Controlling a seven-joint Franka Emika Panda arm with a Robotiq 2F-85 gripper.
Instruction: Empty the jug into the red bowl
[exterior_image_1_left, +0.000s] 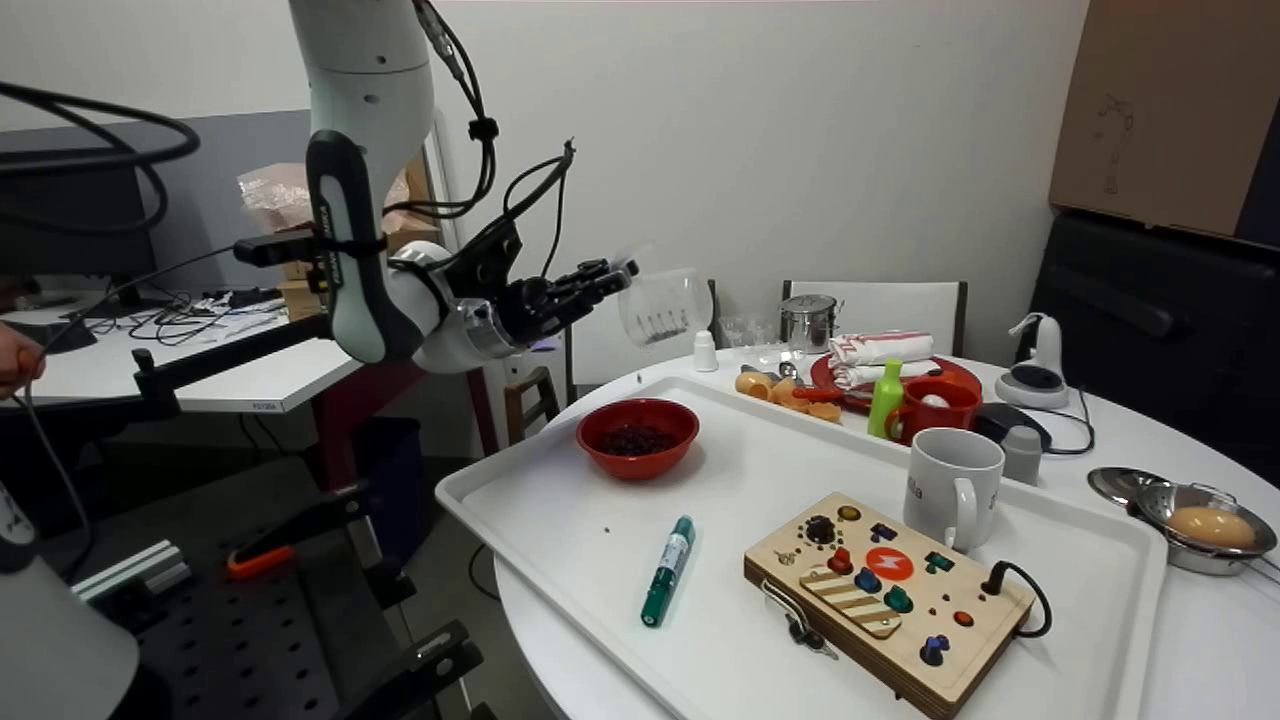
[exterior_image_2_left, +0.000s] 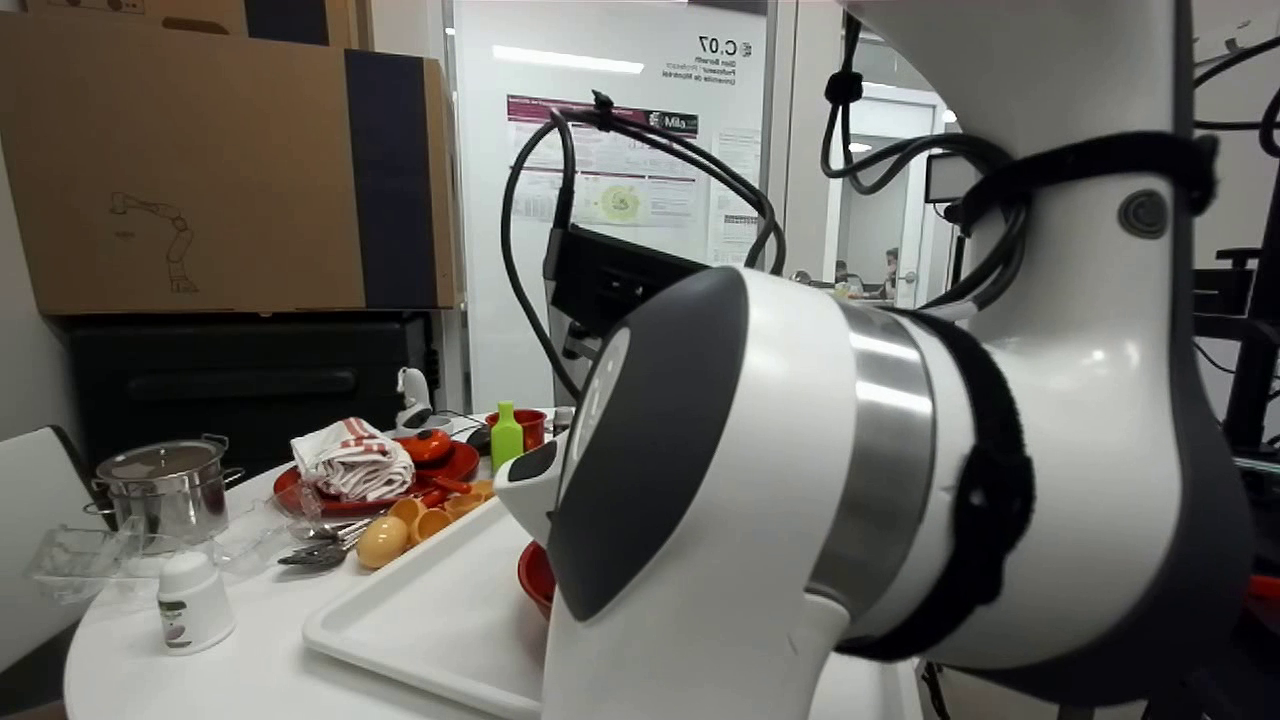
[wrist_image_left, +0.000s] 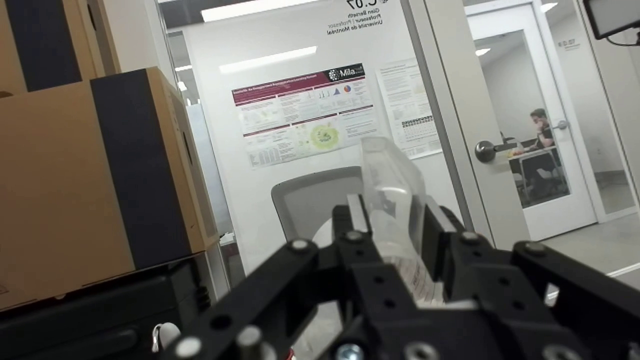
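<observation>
One tilted jug (exterior_image_1_left: 665, 305), pinched by my gripper (wrist_image_left: 399, 217); one bowl (exterior_image_1_left: 640, 467), dark bits (exterior_image_1_left: 636, 440) inside, at jug's six o'clock in an exterior view. I'd centre, shake gently.

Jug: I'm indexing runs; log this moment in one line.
gripper holds clear jug; jug tilted, contents unclear; red bowl on tray, dark pieces inside

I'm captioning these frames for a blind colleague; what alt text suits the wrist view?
A black gripper holds a clear jug in the lower middle, close to the camera. Behind are a grey chair back and a poster; cardboard boxes stand at left, and a seated person shows at right through a glass door.
</observation>
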